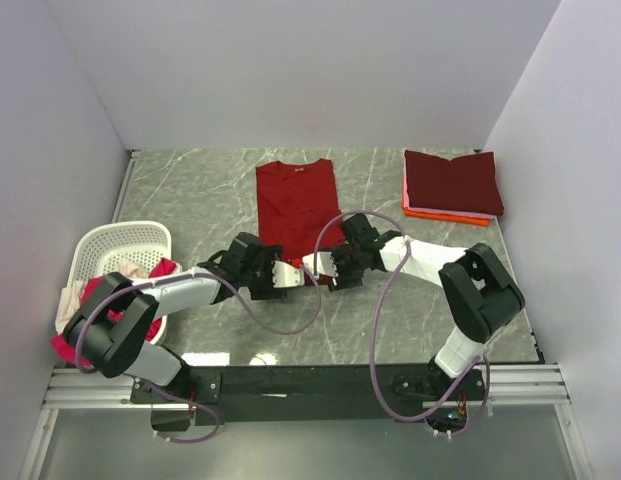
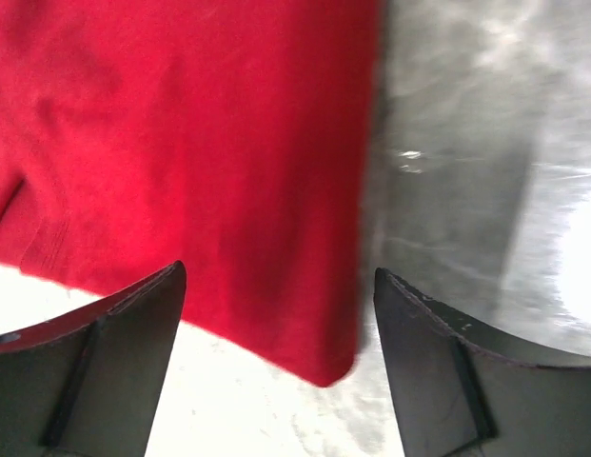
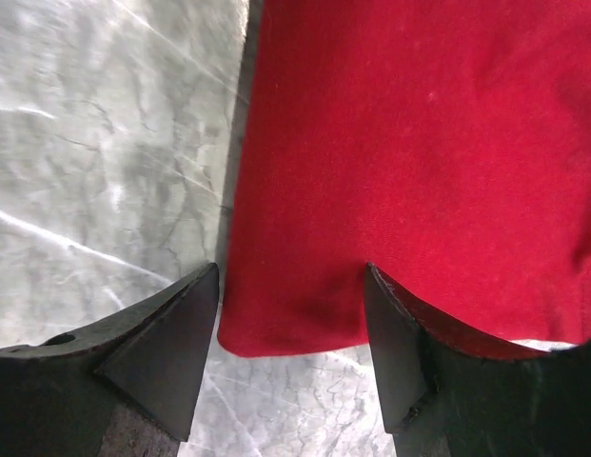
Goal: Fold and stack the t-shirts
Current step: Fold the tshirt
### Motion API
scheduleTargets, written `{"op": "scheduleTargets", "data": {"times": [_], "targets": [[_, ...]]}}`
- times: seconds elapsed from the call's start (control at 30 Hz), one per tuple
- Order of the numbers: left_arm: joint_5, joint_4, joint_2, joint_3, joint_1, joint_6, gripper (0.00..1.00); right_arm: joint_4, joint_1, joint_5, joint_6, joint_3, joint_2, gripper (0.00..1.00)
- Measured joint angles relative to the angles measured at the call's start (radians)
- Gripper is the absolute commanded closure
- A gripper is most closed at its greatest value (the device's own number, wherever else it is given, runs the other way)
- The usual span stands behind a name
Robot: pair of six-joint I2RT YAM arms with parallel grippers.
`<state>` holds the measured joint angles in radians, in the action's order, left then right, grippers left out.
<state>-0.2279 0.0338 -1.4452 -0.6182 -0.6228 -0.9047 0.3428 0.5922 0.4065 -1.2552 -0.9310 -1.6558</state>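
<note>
A dark red t-shirt (image 1: 295, 205) lies flat in the middle of the table, narrowed into a long strip with its collar at the far end. My left gripper (image 1: 287, 275) and right gripper (image 1: 325, 268) sit low at its near hem, one at each corner. In the left wrist view the left gripper (image 2: 279, 271) is open, with the shirt's (image 2: 200, 152) near corner lying between its fingers (image 2: 133, 352). The right gripper (image 3: 291, 268) is open too, straddling the other corner of the red cloth (image 3: 400, 143). Neither grips the cloth. A folded maroon t-shirt (image 1: 452, 180) rests on an orange one (image 1: 445, 215) at the back right.
A white lattice basket (image 1: 120, 240) stands at the left edge with cream cloth (image 1: 130, 270) and magenta-pink cloth (image 1: 70, 345) spilling from it. Grey marble tabletop (image 1: 200, 190) lies between basket and shirt. White walls close in the table on three sides.
</note>
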Motion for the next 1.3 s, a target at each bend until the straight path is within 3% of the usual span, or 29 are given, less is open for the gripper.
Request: {"op": "scheduleTargets", "data": {"times": [0.1,0.17,0.27,0.3,0.4,0.43,0.63,0.87,1.0,1.13,1.3], "targets": [[0.006,0.037,-0.019,0.001,0.032,0.002,0.26,-0.022,0.009,-0.04,0.008,-0.004,-0.02,0.34],[0.01,0.057,-0.033,0.001,0.041,0.005,0.41,-0.042,0.018,-0.065,0.013,-0.006,-0.029,0.39],[0.016,0.079,-0.06,0.001,0.044,0.006,0.66,-0.053,0.025,-0.093,0.024,-0.007,-0.036,0.55],[0.017,0.08,-0.068,0.001,0.045,0.004,0.8,-0.051,0.025,-0.106,0.03,-0.012,-0.043,0.68],[0.02,0.072,-0.074,0.001,0.045,0.008,0.97,-0.05,0.026,-0.119,0.037,-0.014,-0.05,1.0],[0.019,0.066,-0.074,0.001,0.045,0.009,0.99,-0.048,0.027,-0.12,0.035,-0.014,-0.051,1.0],[-0.018,-0.069,0.002,-0.001,-0.005,0.038,0.99,0.031,0.027,-0.088,0.042,-0.004,-0.011,1.0],[-0.126,-0.283,0.203,0.005,-0.159,0.165,1.0,0.281,0.047,0.024,0.008,0.105,0.257,1.0],[-0.148,-0.342,0.323,0.017,-0.185,0.211,1.0,0.369,0.069,0.068,0.029,0.115,0.357,1.0],[-0.118,-0.336,0.36,0.012,-0.151,0.209,1.0,0.412,0.045,0.058,0.093,-0.002,0.297,1.0],[-0.124,-0.329,0.209,-0.122,0.029,0.157,1.0,0.391,-0.047,0.03,0.161,-0.294,0.098,1.0]]}}
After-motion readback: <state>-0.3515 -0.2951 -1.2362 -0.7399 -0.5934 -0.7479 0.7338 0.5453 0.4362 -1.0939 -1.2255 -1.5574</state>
